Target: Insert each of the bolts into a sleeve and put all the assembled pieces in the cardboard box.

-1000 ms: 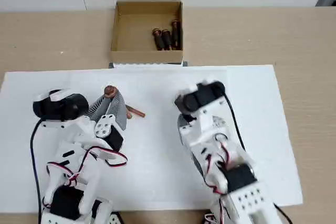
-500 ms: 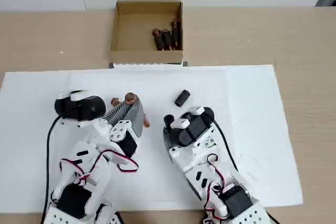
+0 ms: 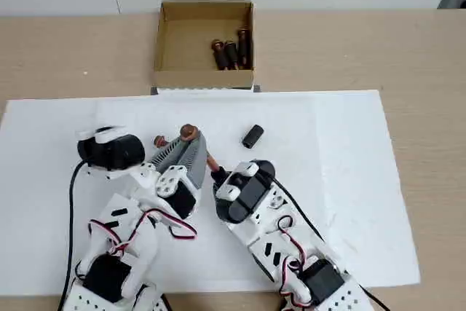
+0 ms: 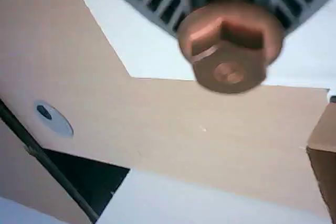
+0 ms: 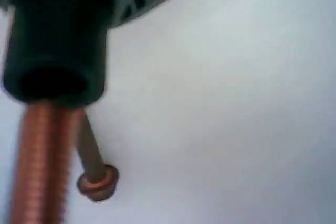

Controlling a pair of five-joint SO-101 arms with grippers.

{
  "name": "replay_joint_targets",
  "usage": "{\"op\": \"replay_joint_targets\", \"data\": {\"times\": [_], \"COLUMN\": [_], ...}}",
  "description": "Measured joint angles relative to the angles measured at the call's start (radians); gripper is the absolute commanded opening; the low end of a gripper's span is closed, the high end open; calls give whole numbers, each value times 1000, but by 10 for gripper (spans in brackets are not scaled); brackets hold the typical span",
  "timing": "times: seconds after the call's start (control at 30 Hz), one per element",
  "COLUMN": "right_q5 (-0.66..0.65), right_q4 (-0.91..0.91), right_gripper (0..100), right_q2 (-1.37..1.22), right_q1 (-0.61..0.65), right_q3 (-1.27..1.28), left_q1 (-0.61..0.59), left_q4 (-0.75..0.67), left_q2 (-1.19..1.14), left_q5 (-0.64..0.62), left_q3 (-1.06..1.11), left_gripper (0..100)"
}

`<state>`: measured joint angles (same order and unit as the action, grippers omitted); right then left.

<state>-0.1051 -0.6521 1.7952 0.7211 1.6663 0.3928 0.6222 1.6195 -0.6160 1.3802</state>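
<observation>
Left gripper (image 3: 191,148) is pinching a bolt (image 4: 229,51) and right gripper (image 3: 218,175) is clamped on a sleeve (image 5: 56,45) around its body. Spare sleeve (image 3: 253,136) sits near the paper's (image 3: 349,180) far edge.

Box (image 3: 182,38) behind sheet (image 3: 349,143); loose sleeve (image 3: 253,136) on sheet; seemingly three pieces (image 3: 231,51) inside.

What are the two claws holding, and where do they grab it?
The left claw pinches a bolt on its shank, under the head. The right claw grips a black sleeve around its body, open end at the bolt's threads.
</observation>
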Motion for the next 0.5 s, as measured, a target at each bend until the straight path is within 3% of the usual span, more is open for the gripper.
{"op": "replay_joint_targets", "data": {"times": [0.5], "right_q5": [-31], "right_q4": [25], "right_gripper": [4], "right_q2": [0], "right_q1": [-9], "right_q3": [0], "left_q1": [2], "left_q4": [-3], "left_q2": [3], "left_q5": [0], "left_q3": [0], "left_gripper": [6]}}
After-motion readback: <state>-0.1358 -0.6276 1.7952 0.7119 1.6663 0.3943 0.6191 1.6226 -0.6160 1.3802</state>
